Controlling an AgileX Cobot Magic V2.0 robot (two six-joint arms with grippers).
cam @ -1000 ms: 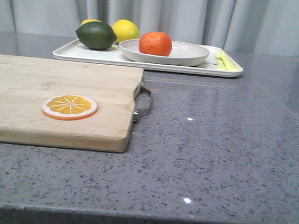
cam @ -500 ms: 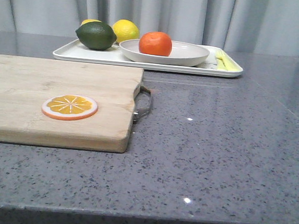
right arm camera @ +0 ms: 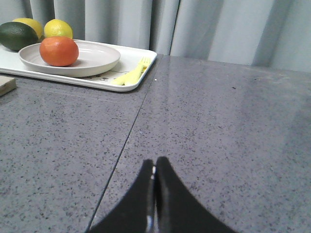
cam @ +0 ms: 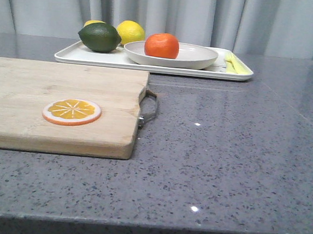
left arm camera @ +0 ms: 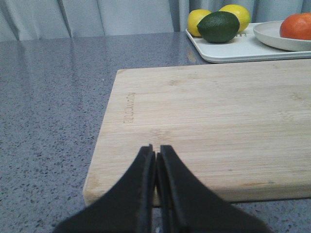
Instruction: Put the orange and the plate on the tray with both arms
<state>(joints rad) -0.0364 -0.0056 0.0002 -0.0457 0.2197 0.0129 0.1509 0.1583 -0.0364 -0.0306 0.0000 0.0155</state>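
The orange sits in the off-white plate, and the plate rests on the white tray at the back of the table. Both wrist views catch the orange, the plate and the tray far off. My left gripper is shut and empty over the near edge of the wooden cutting board. Low above bare grey tabletop, my right gripper is shut with nothing in it. Neither gripper shows in the front view.
On the tray beside the plate lie a dark green avocado, two lemons and a yellow fork. The cutting board, with a metal handle, carries an orange slice disc. Grey curtains hang behind.
The front view has shifted very slightly; the objects on tray and board stay where they were.
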